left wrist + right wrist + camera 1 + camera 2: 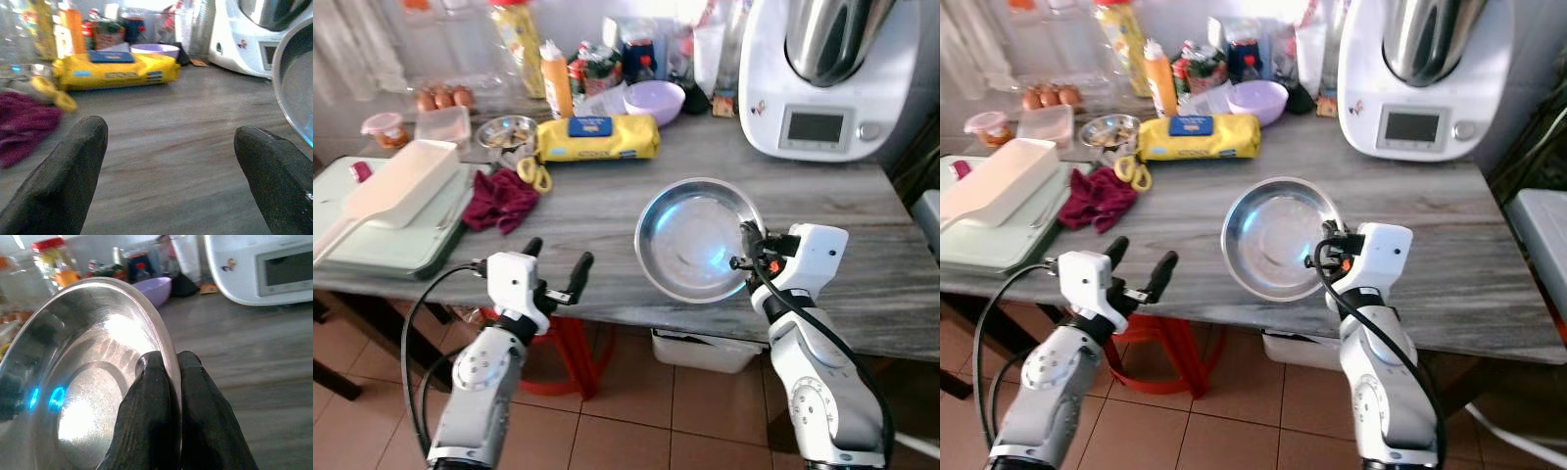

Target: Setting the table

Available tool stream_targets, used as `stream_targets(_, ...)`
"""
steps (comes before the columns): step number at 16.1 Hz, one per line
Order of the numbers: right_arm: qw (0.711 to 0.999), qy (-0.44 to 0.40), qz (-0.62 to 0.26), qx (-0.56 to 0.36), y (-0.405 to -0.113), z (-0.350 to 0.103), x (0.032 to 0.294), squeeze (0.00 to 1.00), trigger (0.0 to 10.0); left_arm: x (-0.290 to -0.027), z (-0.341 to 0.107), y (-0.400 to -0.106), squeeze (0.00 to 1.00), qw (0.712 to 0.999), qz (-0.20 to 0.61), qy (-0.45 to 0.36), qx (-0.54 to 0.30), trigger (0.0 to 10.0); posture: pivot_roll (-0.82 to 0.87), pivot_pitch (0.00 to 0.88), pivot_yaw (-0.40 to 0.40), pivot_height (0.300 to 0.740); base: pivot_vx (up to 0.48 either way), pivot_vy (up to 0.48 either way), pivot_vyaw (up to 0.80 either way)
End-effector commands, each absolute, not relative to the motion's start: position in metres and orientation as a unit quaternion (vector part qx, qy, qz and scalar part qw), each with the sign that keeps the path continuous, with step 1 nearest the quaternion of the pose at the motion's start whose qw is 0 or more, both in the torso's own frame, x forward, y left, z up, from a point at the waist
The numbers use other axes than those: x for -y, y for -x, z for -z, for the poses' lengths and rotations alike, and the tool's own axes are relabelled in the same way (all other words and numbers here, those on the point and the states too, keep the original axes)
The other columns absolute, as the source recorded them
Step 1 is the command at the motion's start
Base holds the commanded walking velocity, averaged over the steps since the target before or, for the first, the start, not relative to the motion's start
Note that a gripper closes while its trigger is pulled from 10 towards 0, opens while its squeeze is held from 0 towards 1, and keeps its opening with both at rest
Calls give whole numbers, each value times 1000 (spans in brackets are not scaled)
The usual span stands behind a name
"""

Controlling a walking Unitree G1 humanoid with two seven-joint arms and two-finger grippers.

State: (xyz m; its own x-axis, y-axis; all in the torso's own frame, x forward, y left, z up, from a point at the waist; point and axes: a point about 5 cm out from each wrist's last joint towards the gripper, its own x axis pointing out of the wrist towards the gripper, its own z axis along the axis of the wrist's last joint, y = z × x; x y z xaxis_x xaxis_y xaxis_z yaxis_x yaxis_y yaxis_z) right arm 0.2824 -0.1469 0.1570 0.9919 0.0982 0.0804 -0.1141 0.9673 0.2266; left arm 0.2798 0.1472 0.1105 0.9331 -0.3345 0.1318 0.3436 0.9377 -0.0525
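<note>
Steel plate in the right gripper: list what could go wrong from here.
1. The right gripper pinches the steel plate only at its thin rim, tilted, so it might slip or swing loose.
2. The plate hangs near the table edge, so a drop could reach the floor.
3. The left gripper waits open by the same edge and could knock it if the robot moves in.

A grey wood-grain worktop (607, 211) spans the scene, its far edge against a pale wall (372, 39) lit brightly from the far left. Beneath lies a floor of terracotta tiles (636, 431). A red stool (570, 354) stands under the near edge, with a white bin (705, 351) just to its right.
</note>
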Motion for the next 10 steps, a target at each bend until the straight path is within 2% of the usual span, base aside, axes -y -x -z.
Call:
stream_targets(1, 990, -117, -65, 37, -282, -158, 141, 0, 10000, -153, -110, -277, 0, 984, 168, 28, 58, 10000, -21, 71, 53, 740, 0, 0, 0)
stream_targets(3, 990, -120, -64, 35, -282, -157, 140, 0, 10000, -154, -108, -272, 0, 982, 180, 19, 54, 10000, -19, 74, 56, 740, 0, 0, 0)
stream_targets(6, 990, -127, -52, 25, -284, -153, 143, 0, 10000, -148, -101, -255, 0, 962, 269, 40, 33, 10000, -14, 87, 59, 740, 0, 0, 0)
stream_targets(8, 990, -128, -46, 26, -288, -154, 148, 0, 10000, -148, -100, -249, 0, 956, 292, 33, 26, 10000, -13, 89, 58, 740, 0, 0, 0)
stream_targets(10, 991, -128, -34, -2, -304, -153, 157, 0, 10000, -146, -97, -245, 0, 945, 326, 33, 11, 10000, -20, 76, 44, 740, 0, 0, 0)
